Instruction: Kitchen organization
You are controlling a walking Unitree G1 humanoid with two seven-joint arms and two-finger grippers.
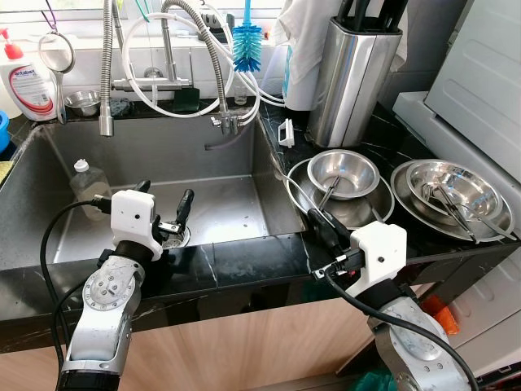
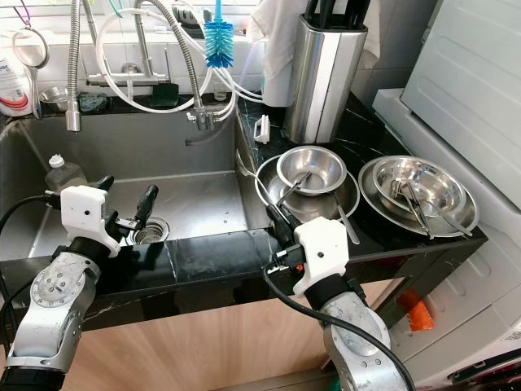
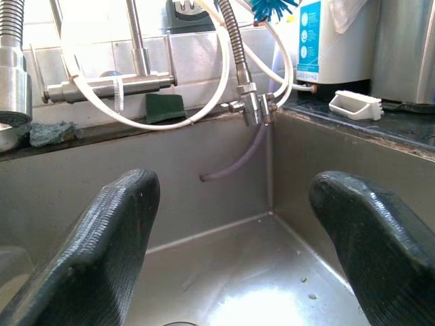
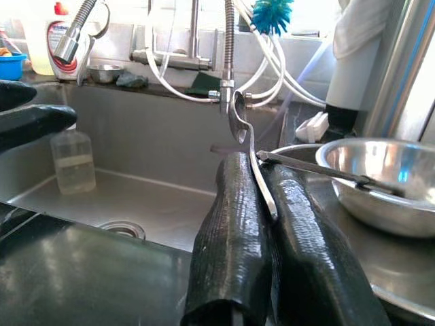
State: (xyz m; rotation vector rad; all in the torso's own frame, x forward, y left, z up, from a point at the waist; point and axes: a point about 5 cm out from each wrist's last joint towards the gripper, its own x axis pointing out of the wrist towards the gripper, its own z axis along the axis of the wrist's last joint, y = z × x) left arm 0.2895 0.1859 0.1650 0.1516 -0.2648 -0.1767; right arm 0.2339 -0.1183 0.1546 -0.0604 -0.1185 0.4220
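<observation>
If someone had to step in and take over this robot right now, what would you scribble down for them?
Right gripper: shut on a spoon, held at the counter edge between the sink and the bowls.
Left gripper: open, empty, over the sink near the drain.
Things: small bowl with utensils on a plate; second bowl stack with utensils further right; bottle in the sink.
Done: one spoon picked up.
Left: place the spoon, then probably sort the remaining utensils and bowls.
</observation>
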